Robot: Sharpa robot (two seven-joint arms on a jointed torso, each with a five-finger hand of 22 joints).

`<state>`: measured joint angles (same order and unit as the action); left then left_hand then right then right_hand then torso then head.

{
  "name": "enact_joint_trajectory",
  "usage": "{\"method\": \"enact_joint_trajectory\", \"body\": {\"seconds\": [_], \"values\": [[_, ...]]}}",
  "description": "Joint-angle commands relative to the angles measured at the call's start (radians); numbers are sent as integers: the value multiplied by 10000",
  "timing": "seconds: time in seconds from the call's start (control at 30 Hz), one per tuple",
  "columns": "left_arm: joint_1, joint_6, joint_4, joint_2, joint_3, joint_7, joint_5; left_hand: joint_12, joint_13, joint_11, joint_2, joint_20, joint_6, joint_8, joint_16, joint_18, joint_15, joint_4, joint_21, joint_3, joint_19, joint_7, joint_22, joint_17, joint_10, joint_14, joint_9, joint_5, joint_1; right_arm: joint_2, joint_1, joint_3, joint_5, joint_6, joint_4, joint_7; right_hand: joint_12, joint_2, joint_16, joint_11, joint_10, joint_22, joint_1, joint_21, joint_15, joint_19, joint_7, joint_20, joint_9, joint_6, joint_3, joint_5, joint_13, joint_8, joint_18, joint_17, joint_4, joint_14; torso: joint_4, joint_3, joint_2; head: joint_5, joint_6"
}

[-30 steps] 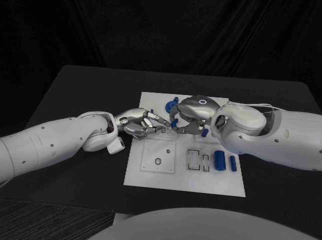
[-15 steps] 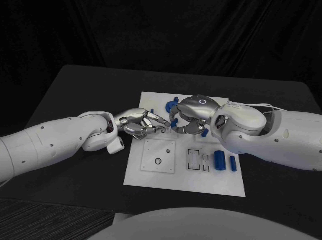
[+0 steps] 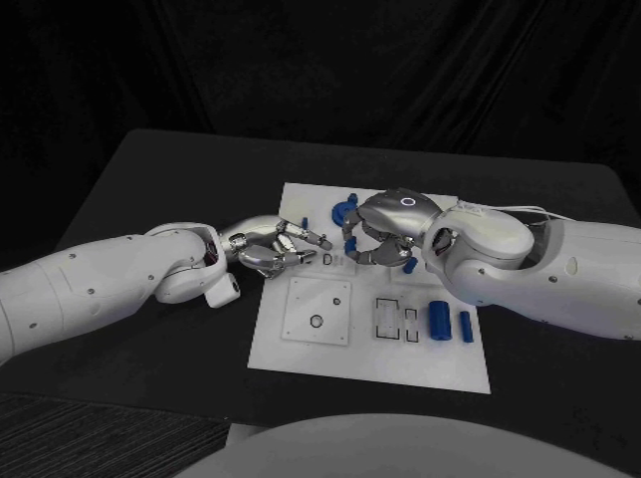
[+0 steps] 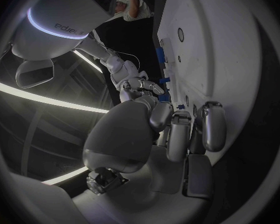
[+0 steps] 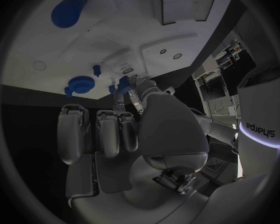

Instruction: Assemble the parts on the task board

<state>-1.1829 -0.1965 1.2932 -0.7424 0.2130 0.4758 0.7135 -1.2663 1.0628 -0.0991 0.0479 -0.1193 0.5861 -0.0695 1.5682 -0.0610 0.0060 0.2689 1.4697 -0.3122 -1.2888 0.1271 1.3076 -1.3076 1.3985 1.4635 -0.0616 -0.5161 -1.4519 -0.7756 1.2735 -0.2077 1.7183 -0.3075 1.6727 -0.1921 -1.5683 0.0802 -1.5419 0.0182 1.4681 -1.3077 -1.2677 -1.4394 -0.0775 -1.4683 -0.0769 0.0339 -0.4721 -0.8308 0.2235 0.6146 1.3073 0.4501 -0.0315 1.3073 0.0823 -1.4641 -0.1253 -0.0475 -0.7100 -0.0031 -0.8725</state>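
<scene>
Two hands are seen mid-frame over the task board [image 3: 407, 363]: a small blue part [image 3: 348, 244] is pinched by the right hand [image 3: 385, 234]; the left hand's [image 3: 271, 249] grasp cannot be told.

Right hand [image 5: 115, 134] fingers curled in, small blue part held at the fingertips. Past them the white task board [image 5: 140, 30]. Blue cylinder [image 5: 69, 8] lying on it at 11 o'clock; blue toothed round part [image 5: 81, 84] and small blue peg [image 5: 97, 70] nearer the fingers. Left hand [image 5: 135, 93] at the board edge
</scene>
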Motion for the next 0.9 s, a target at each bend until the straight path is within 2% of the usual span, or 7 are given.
{"method": "enact_joint_trajectory", "body": {"seconds": [0.03, 0.13, 0.27, 0.47, 0.67, 0.9], "values": [[4, 429, 193, -178, -8, 277, -35, -3045, 5080, 500, 14, 17, 176, -5, 26, -101, 10, 21, -40, -25, 69, 29, 46, -2632, 1723, 1073, -28, 65, 98, 24, -7, 6, 218, 254, -44, -206, -25, -49, 55, -58, 1027, -2186, -76, 26, 11, -398, 61, -18, -20, -165, 54, 4, 2635, 42, -19, 1861, -7, -911, -4, -2, 2, 17, -2], [-27, 731, 482, -499, -9, 376, -35, -3045, 5080, 482, -1, 7, 265, -27, 26, -100, 23, 25, -44, -14, 70, 51, 48, -2632, 1723, 1073, -42, 70, 121, 65, -2, 6, 493, 548, -134, -339, -25, -40, 53, -58, 1027, -2184, -78, 33, 16, -395, 52, -12, -24, -162, 58, -27, 2635, 41, -21, 1866, -21, -912, -11, 6, 12, 52, -2], [-106, 1154, 823, -867, -10, 622, -35, -3045, 5080, 479, -53, -13, 58, 27, 26, -130, 41, 11, -101, 15, 195, 26, -57, -2632, 1723, 1073, -14, 83, 150, 120, 1, 6, 700, 944, -252, -484, -25, -35, 43, -54, 1027, -2183, -81, 34, 17, -394, 49, -8, -24, -148, 63, -46, 2635, 32, -22, 1889, -32, -916, -28, 15, 30, 46, -2], [-241, 1728, 1258, -1355, -10, 1158, -35, -3045, 5080, 508, -77, -19, -1, 58, 26, -189, 28, 7, -229, 33, 424, -11, -244, -2632, 1723, 1073, -11, 90, 178, 181, 3, 6, 802, 1445, -376, -638, -25, -34, 43, -55, 1027, -2182, -82, 37, 17, -393, 51, -7, -23, -141, 67, -59, 2635, 27, -22, 1889, -38, -916, -49, 3, 53, 62, -2], [-300, 2094, 1408, -1574, -9, 1486, -35, -2907, 4768, 515, -119, -7, 412, -34, 26, -247, 12, -1, -410, 72, 676, 5, -451, -2632, 1357, 1073, -74, 77, 193, 268, 2, 7, 828, 1701, -500, -697, -25, -34, 45, -55, 1027, -2177, -80, 54, 17, -385, 52, -5, -23, -135, 69, -75, 2635, 22, -27, 1884, -41, -915, -60, -25, 36, 83, -2], [-317, 2111, 1388, -1578, -8, 1560, -35, -2801, 4561, 508, -119, -8, 525, -49, 26, -255, 15, -6, -468, 66, 721, 16, -487, -2632, 1121, 1073, -86, 67, 175, 385, 1, 7, 836, 1701, -587, -676, -25, -34, 46, -54, 1027, -2172, -77, 68, 16, -378, 51, -4, -22, -131, 71, -86, 2635, 18, -31, 1881, -43, -915, -57, -25, 11, 30, -2]]}}
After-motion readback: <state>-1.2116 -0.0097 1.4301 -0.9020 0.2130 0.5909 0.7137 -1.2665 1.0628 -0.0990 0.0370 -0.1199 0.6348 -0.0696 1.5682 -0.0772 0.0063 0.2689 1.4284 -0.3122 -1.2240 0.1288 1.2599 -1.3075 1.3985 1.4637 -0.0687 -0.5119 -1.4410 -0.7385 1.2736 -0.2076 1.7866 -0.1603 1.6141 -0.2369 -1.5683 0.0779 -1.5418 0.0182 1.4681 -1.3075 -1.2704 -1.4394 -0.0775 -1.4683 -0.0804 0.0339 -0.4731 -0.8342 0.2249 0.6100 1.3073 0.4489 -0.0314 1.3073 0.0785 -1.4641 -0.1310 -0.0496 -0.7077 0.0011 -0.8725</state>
